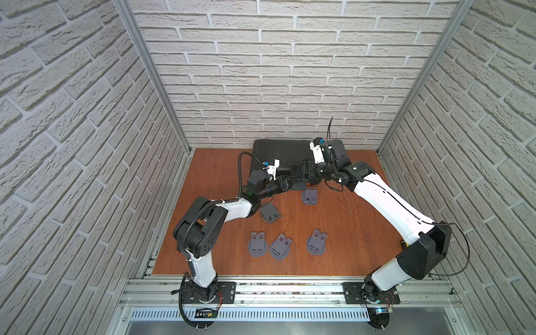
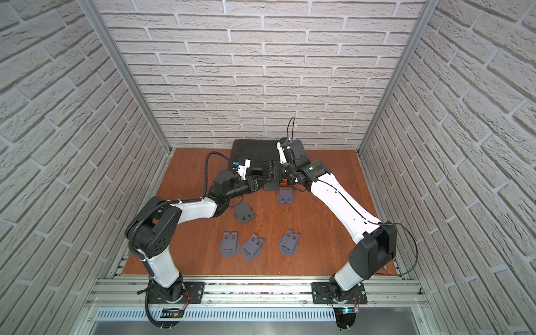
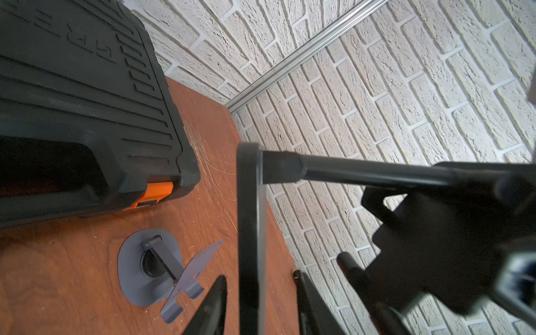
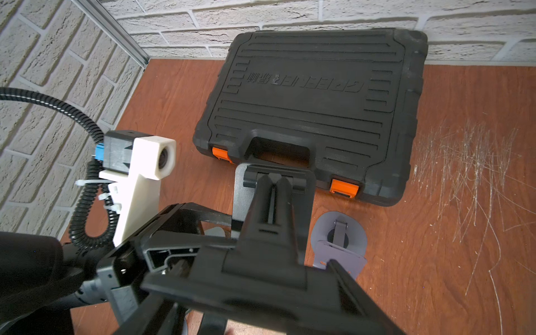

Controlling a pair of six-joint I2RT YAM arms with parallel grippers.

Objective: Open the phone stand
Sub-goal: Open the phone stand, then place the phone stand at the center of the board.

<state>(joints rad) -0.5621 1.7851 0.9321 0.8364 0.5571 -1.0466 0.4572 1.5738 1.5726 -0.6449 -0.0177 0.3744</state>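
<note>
Up front on the counter (image 1: 348, 232), three folded grey stands (image 1: 280, 246). Farther back, just before a black case (image 1: 278, 153): left claw (image 3: 259, 275), parted loosely around the plate of the black phone stand (image 4: 272, 203); then right claw (image 1: 304, 177), clamped on its base.

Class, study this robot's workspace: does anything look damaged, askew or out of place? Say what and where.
The wooden table is scuffed: a patch of thin pale scratches lies beside the black tool case. The three grey phone stands in the front row sit at differing angles, not lined up. Nothing looks spilled or broken.
</note>
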